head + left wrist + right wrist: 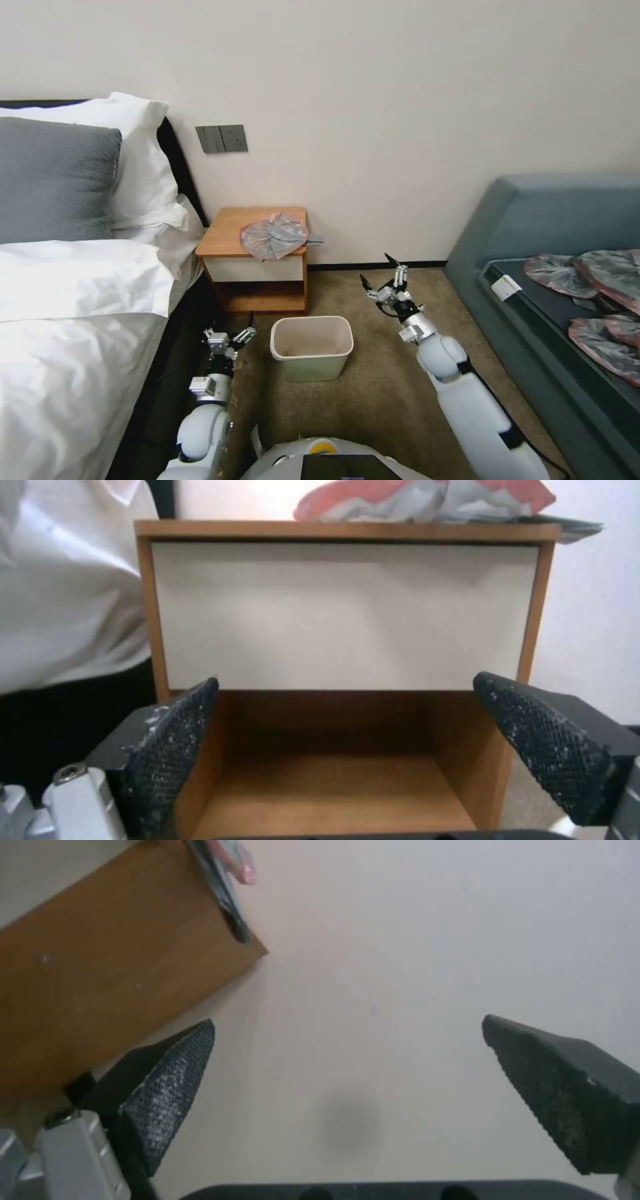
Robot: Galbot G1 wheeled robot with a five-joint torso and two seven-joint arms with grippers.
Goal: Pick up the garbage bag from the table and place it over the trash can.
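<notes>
The left end effector (pixel 232 337) hangs low over the carpet with its fingers apart, facing the nightstand's drawer front and holding nothing. Just to its right the trash can (pixel 311 347) stands unlined on the floor, in front of the worktop (pixel 223 239). The garbage bag (pixel 274 235) lies crumpled at the worktop's front right corner, its rim spilling slightly over the right edge. Further right, the right end effector (pixel 379 274) is raised near that corner, fingers spread wide and empty, apart from the bag. To reach well, it should probably approach the overhanging rim from the side and pinch a fold of plastic, not press down on the wood. The worktop is a flat orange-brown square against a pale wall, with a bed (pixel 73 313) to its left and a blue-grey sofa (pixel 553 220) at right carrying more bags.
</notes>
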